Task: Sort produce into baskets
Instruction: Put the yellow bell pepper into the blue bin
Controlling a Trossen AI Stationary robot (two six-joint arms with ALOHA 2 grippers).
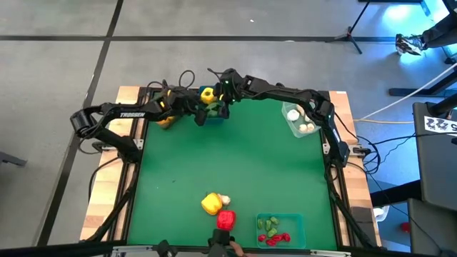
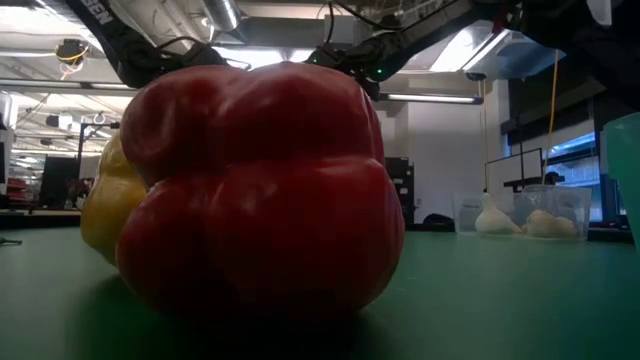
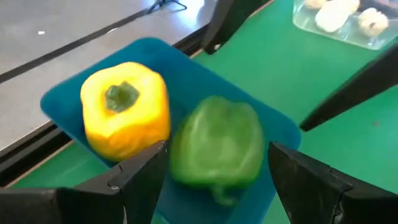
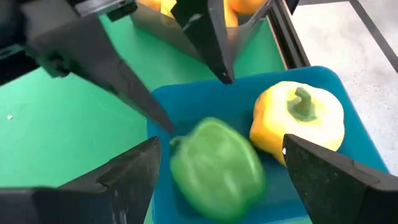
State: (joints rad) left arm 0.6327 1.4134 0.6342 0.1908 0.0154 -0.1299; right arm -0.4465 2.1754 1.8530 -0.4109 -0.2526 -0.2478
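Both tools, left (image 3: 211, 180) and right (image 4: 217, 180), are spread empty around the green pepper (image 3: 217, 149), seemingly just dropped into the blue basket (image 3: 186, 74), for sorting.

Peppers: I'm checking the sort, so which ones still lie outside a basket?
The yellow pepper and red pepper at the table's near edge; the others sit in the blue basket.
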